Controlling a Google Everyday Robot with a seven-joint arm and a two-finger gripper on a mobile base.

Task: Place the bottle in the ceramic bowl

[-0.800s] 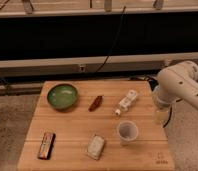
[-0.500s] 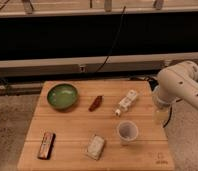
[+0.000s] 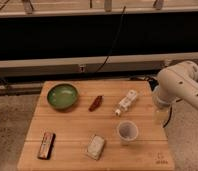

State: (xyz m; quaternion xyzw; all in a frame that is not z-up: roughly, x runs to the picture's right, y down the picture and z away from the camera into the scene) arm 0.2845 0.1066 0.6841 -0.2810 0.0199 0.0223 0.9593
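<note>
two risks: bottle (image 3: pixel 127 102) lies on its side right of centre with the clear cup (image 3: pixel 127 132) just below it, so a low approach could clip the cup. the carry to the ceramic bowl (image 3: pixel 62 95), upper left of the table, passes over a reddish item (image 3: pixel 96 103). gripper (image 3: pixel 161 114) hangs at the table's right edge; can't tell its state.

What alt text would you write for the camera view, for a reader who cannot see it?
A white bottle lies on a wooden table, right of a green ceramic bowl, with a clear plastic cup nearer the camera. The robot's gripper hangs at the table's right edge, apart from the bottle.
</note>
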